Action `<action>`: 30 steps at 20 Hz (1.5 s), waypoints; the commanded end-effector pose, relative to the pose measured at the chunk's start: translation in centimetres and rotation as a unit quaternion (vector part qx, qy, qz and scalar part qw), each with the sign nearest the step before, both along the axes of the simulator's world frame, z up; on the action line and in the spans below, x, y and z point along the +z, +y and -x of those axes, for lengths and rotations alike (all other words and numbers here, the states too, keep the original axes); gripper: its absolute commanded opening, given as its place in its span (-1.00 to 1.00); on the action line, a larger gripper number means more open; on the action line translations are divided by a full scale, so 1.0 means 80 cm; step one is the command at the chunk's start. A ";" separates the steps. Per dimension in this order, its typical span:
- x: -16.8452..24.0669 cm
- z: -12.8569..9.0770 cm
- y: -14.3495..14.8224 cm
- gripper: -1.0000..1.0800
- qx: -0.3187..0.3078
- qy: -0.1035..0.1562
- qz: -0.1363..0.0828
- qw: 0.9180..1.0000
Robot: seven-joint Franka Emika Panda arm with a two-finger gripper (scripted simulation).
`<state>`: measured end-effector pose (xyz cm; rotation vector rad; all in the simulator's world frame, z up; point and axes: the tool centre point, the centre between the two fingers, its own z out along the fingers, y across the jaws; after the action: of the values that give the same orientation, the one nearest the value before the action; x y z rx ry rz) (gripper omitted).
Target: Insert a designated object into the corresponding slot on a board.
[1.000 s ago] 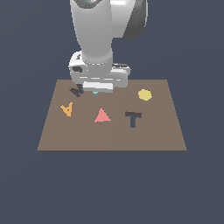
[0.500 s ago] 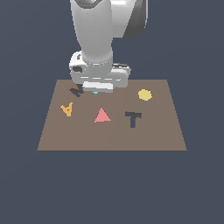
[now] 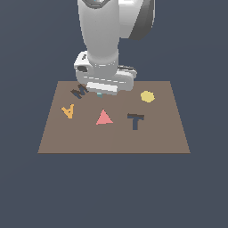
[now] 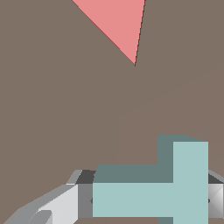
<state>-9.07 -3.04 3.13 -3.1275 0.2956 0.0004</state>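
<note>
Exterior view: my arm stands upright over the board's (image 3: 111, 138) far edge, claw (image 3: 99, 94) low, teal T (image 3: 99, 94) barely showing beneath; T slot (image 3: 135, 120) at 4 o'clock from it.

Wrist view: my fingers (image 4: 61, 205) clamp the teal T (image 4: 175, 188); pink triangle (image 4: 118, 22) well apart.

Pale teal T block (image 4: 175, 192), charcoal T slot (image 3: 136, 120), brown board (image 3: 164, 138), pink triangle (image 3: 103, 118), orange A (image 3: 68, 111), yellow hexagon (image 3: 147, 96).

Bare board (image 3: 156, 133) is seen at the exterior view's lower right and along its bottom edge; the centre is occupied by the pink triangle (image 3: 104, 118).
</note>
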 end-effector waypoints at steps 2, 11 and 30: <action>0.001 -0.001 0.010 -1.00 -0.030 0.000 0.000 1.000; 0.003 -0.010 0.044 -1.00 -0.142 0.000 0.000 0.990; 0.008 -0.078 0.123 -1.00 -0.455 -0.001 -0.001 0.890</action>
<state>-3.48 6.41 3.72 -2.6963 1.6100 -0.0008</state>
